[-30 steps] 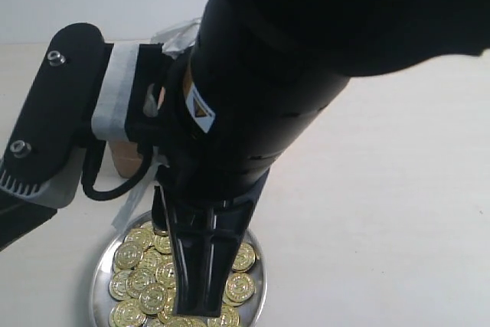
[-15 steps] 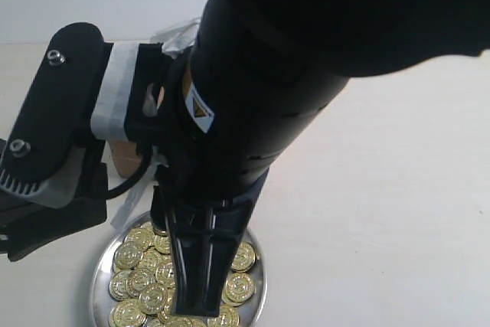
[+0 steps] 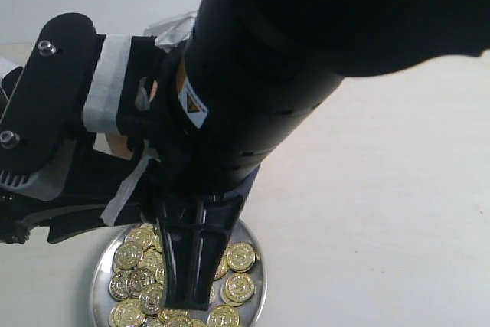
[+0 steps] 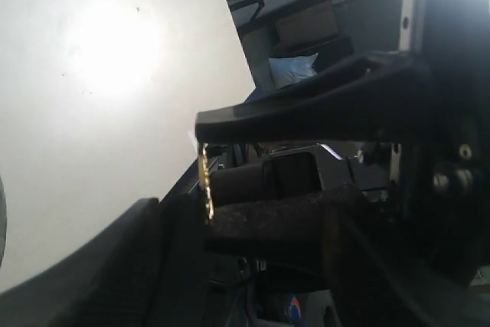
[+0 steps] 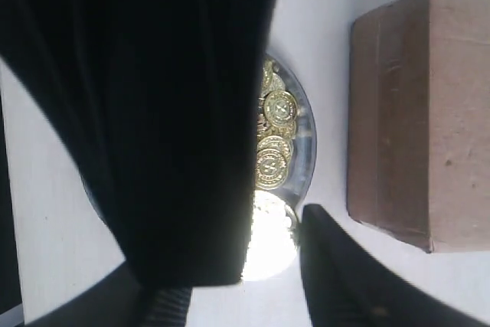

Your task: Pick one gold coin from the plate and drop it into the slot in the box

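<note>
The box [image 5: 413,105] lies just beyond the plate [image 3: 262,285], which sits at the near left; no view shows the slot. The right gripper [image 3: 186,296] hangs over the plate's coins [image 3: 239,256] and I cannot tell how its jaws stand, while the left gripper [image 4: 208,176], open and empty, closes in on 1 gold coin [image 4: 204,193]. A handover may be the step in hand: next, close the left gripper on the coin and, if the right has hold of it, let go with the right.
</note>
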Controlling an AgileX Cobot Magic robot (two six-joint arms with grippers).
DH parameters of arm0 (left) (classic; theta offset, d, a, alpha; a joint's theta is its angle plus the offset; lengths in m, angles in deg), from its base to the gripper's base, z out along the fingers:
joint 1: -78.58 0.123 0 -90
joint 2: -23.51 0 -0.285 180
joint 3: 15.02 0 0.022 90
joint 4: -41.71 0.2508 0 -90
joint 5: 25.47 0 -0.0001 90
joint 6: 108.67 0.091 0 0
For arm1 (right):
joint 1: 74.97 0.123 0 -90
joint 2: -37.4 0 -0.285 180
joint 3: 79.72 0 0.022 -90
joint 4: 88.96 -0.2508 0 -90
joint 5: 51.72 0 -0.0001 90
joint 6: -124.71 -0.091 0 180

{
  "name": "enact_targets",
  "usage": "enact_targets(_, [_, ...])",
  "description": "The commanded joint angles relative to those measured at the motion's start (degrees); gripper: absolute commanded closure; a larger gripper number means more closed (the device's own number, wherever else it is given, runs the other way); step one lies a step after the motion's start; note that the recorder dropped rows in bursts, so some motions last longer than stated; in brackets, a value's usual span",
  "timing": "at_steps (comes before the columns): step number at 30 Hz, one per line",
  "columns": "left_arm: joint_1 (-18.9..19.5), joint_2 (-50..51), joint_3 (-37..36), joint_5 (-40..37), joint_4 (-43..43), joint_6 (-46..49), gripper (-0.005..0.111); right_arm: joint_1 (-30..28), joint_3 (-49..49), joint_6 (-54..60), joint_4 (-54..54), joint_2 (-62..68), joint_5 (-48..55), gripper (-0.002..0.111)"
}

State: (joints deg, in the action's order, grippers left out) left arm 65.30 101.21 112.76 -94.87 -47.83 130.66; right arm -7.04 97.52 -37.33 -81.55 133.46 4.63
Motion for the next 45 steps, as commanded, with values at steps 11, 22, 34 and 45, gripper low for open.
enact_targets(11, [-3.0, 0.1, 1.1, 2.5, -0.4, 0.8, 0.047, 0.1, -0.3, -0.2, 0.1, -0.4, -2.3, 0.081])
enact_targets(22, [-3.0, 0.1, 1.1, 5.7, 0.6, 0.7, 0.047, 0.1, -0.3, -0.2, 0.1, -0.4, -2.9, 0.081])
enact_targets(34, [-3.0, 4.3, 1.1, 3.8, -1.5, 1.7, 0.047, 0.1, -0.3, -0.2, 0.0, -0.4, -3.6, 0.081])
enact_targets(45, [-3.0, 6.1, 1.1, 2.1, -3.2, 4.7, 0.061, 0.1, -0.3, -0.2, -0.1, -0.4, -3.7, 0.081])
